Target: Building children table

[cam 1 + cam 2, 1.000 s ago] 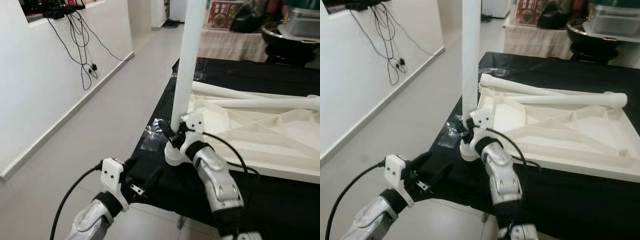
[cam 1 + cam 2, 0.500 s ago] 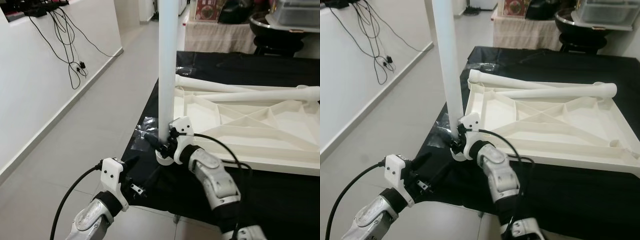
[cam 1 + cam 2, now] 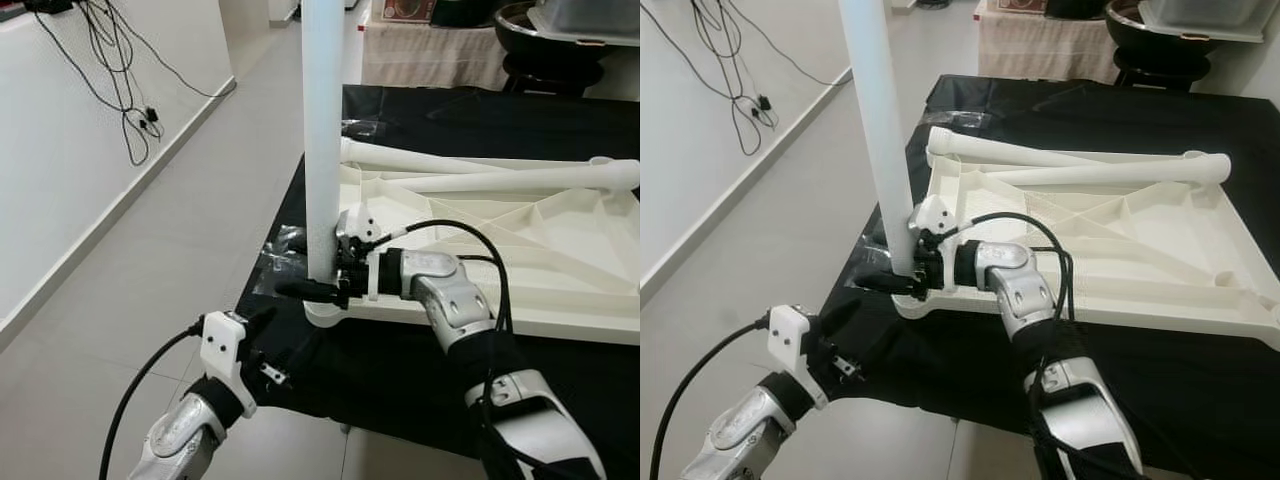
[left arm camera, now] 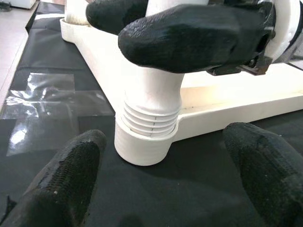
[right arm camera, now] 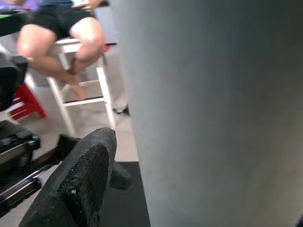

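A white children's table top (image 3: pixel 560 318) lies upside down on a black cloth (image 3: pixel 420 370). One white leg (image 3: pixel 322 120) stands upright in its near corner socket (image 4: pixel 144 142), with threads showing above the socket. My right gripper (image 3: pixel 305 266) is open around this leg just above the socket, one finger (image 4: pixel 189 38) on each side of it. The leg (image 5: pixel 213 113) is pressed close beside a fingertip (image 5: pixel 80 179). My left gripper (image 3: pixel 285 342) hovers open, low at the cloth's near edge, pointing at the socket with nothing between its fingers (image 4: pixel 61 179).
Two loose white legs (image 3: pixel 520 180) lie across the far side of the table top. Clear tape is stuck on the cloth beside the socket. Bare floor and a white wall with hanging cables (image 3: pixel 130 90) are to the left. A seated person (image 5: pixel 61 28) is nearby.
The camera has shifted. My right wrist has turned around the upright leg, so its forearm now lies level and the fingers point left. The left gripper has hardly moved.
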You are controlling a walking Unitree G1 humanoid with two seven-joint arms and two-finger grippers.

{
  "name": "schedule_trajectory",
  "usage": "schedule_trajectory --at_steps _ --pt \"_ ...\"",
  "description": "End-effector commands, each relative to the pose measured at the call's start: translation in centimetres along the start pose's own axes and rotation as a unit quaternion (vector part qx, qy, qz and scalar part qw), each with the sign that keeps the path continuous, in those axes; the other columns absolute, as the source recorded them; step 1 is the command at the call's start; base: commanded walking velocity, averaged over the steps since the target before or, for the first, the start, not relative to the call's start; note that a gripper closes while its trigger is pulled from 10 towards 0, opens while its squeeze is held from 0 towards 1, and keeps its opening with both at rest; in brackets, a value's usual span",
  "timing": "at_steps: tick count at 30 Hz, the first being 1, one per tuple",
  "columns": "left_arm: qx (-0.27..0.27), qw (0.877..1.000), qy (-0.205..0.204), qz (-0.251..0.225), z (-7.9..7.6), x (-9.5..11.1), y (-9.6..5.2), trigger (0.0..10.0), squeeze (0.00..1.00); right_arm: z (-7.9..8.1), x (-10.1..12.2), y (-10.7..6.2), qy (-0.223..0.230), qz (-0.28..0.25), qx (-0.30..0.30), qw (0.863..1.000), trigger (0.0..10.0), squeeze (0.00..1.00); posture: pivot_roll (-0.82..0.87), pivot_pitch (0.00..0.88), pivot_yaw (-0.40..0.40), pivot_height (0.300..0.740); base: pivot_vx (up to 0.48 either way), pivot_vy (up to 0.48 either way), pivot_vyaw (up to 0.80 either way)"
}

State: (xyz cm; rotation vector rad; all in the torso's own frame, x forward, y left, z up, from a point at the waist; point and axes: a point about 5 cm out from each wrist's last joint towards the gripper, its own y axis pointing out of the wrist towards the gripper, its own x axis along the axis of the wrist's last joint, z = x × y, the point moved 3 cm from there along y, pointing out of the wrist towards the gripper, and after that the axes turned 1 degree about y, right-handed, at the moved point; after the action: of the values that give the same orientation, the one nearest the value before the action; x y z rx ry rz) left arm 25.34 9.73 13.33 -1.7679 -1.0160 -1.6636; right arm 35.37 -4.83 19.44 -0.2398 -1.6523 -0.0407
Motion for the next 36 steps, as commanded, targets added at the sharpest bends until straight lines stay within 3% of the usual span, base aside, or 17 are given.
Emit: schedule_trajectory --at_steps 1,2,13,18,19,20,21,22,24,26,28,34,35,36 --pt "0.004 1.000 0.002 0.007 0.0 -0.4 -0.3 10.0 0.00 1.0 -0.1 0.9 0.003 0.000 0.055 0.998 2.0 0.00 0.04 0.139 0.013 0.740 0.000 0.000 0.00" --pt "0.004 1.000 0.002 0.007 0.0 -0.4 -0.3 10.0 0.00 0.8 0.0 0.8 0.004 -0.001 0.058 0.998 0.0 0.00 0.04 0.137 0.014 0.740 0.000 0.000 0.00" --pt "0.003 1.000 0.000 0.008 -0.1 -0.5 -0.3 10.0 0.00 0.0 -0.3 -0.3 0.001 -0.009 0.030 1.000 0.0 0.00 0.03 0.136 0.021 0.740 0.000 0.000 0.00" --pt "0.002 1.000 0.000 0.008 -0.2 -0.5 -0.3 10.0 0.00 -1.6 -1.3 -1.6 -0.009 0.003 -0.084 0.996 0.0 0.00 0.02 0.143 -0.004 0.740 0.000 0.000 0.00" --pt "0.003 1.000 0.000 0.007 -0.2 -0.5 -0.3 10.0 0.00 -2.8 -2.7 -1.5 0.030 -0.010 -0.240 0.970 0.0 0.00 0.02 0.139 -0.031 0.740 0.000 0.000 0.00" --pt "0.003 1.000 0.000 0.007 -0.2 -0.5 -0.3 10.0 0.00 -2.8 -2.7 -1.5 0.030 -0.010 -0.240 0.970 0.0 0.00 0.02 0.139 -0.031 0.740 0.000 0.000 0.00" --pt "0.005 1.000 -0.001 0.004 -0.1 -0.3 -0.3 10.0 0.00 -1.6 -5.3 -1.4 0.072 0.007 -0.328 0.942 0.0 0.00 0.03 0.160 -0.020 0.740 0.000 0.000 0.00" --pt "0.005 1.000 -0.001 0.004 -0.1 -0.3 -0.3 10.0 0.00 -1.6 -5.3 -1.4 0.072 0.007 -0.328 0.942 0.0 0.00 0.03 0.160 -0.020 0.740 0.000 0.000 0.00" --pt "0.008 1.000 -0.001 0.002 0.0 -0.2 -0.2 10.0 0.00 0.3 -7.8 -1.4 0.123 0.027 -0.409 0.904 0.0 0.00 0.02 0.149 -0.003 0.740 0.000 0.000 0.00" --pt "0.008 1.000 0.000 0.002 0.1 -0.2 -0.3 10.0 0.00 0.8 -8.0 -1.1 0.132 0.028 -0.408 0.903 0.0 0.00 0.02 0.149 -0.003 0.740 0.000 0.000 0.00" --pt "0.008 1.000 0.000 0.002 0.1 -0.3 -0.2 10.0 0.00 0.3 -7.5 -1.2 0.125 0.022 -0.416 0.900 0.0 0.00 0.02 0.147 0.000 0.740 0.000 0.000 0.00" --pt "0.014 1.000 -0.001 -0.003 0.5 -0.2 0.1 10.0 0.00 -1.9 -5.7 -0.4 0.090 0.013 -0.409 0.908 0.0 0.00 0.03 0.140 -0.010 0.740 0.000 0.000 0.00" --pt "0.017 1.000 -0.001 -0.005 0.6 -0.2 0.1 10.0 0.00 -2.1 -5.1 -0.1 0.087 0.001 -0.397 0.914 10.0 0.00 0.03 0.139 -0.010 0.740 0.000 0.000 0.00" --pt "0.020 1.000 -0.001 -0.006 0.6 -0.1 0.2 10.0 0.00 -2.3 -4.6 0.1 0.084 -0.008 -0.389 0.917 10.0 0.00 0.03 0.139 -0.010 0.740 0.000 0.000 0.00"
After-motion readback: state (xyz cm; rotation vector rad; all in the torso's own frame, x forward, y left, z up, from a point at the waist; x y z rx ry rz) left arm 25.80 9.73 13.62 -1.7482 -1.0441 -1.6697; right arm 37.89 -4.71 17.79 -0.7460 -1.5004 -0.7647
